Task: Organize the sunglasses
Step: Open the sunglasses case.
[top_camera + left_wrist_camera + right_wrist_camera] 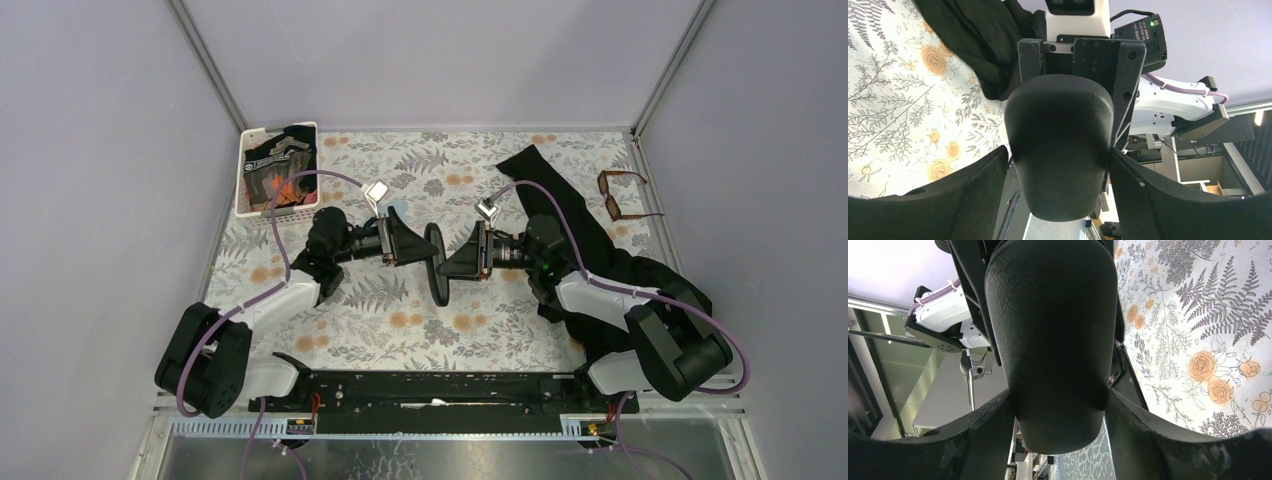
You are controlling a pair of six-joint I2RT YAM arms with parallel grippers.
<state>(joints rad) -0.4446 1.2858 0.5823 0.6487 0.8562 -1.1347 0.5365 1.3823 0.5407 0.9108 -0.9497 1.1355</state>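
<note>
The sunglasses [625, 195], amber-brown with dark lenses, lie open on the floral table [440, 165] at the far right, away from both arms. A black oblong glasses case [436, 265] is held above the table's middle, between the two grippers. My left gripper [418, 245] reaches in from the left. In the left wrist view the case [1058, 100] fills the gap and both fingers [983, 185] touch its sides. My right gripper [457, 262] grips the case from the right. The case [1053, 315] is pinched between its fingers [1138, 430] in the right wrist view.
A white basket [252, 150] with dark and orange items stands at the back left. A long black cloth [570, 215] lies across the right side under the right arm. A bit of light-blue cloth [398, 208] shows behind the left wrist.
</note>
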